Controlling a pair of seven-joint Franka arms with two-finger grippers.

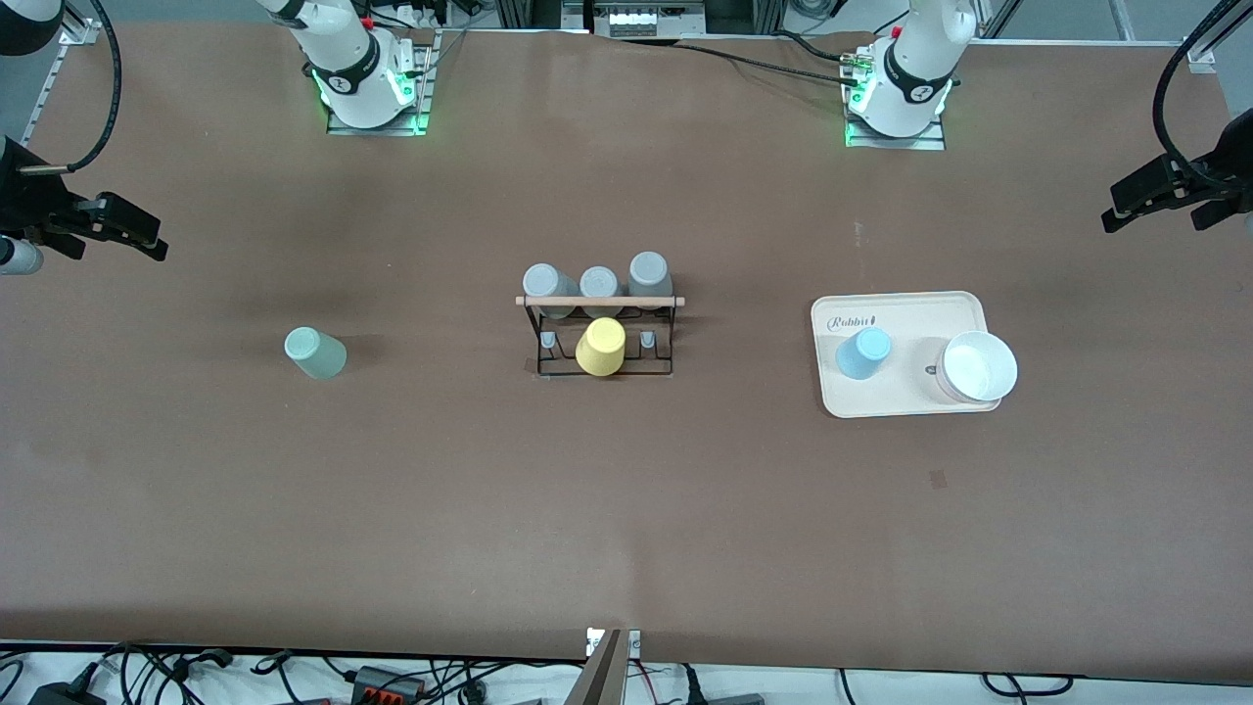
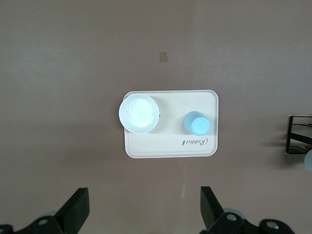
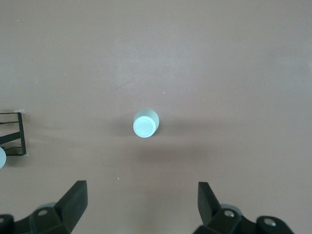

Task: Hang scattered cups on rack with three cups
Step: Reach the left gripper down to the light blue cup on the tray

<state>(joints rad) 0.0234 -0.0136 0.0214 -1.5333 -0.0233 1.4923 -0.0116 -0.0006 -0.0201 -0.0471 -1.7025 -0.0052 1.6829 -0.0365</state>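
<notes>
The pale mint green cup (image 1: 314,352) stands upside down on the bare table toward the right arm's end; it also shows in the right wrist view (image 3: 146,124). The light blue cup (image 1: 863,352) stands upside down on a cream tray (image 1: 910,403) toward the left arm's end, and shows in the left wrist view (image 2: 197,123). The black wire rack (image 1: 600,302) with its wooden rod stands mid-table and carries three grey cups (image 1: 598,282) and a yellow cup (image 1: 601,346). My right gripper (image 3: 142,202) and my left gripper (image 2: 145,204) are open, empty and high over the table's ends.
A white bowl (image 1: 977,367) sits on the tray beside the light blue cup, at the tray's end toward the left arm's end of the table. A corner of the rack shows in the left wrist view (image 2: 298,134) and the right wrist view (image 3: 12,134).
</notes>
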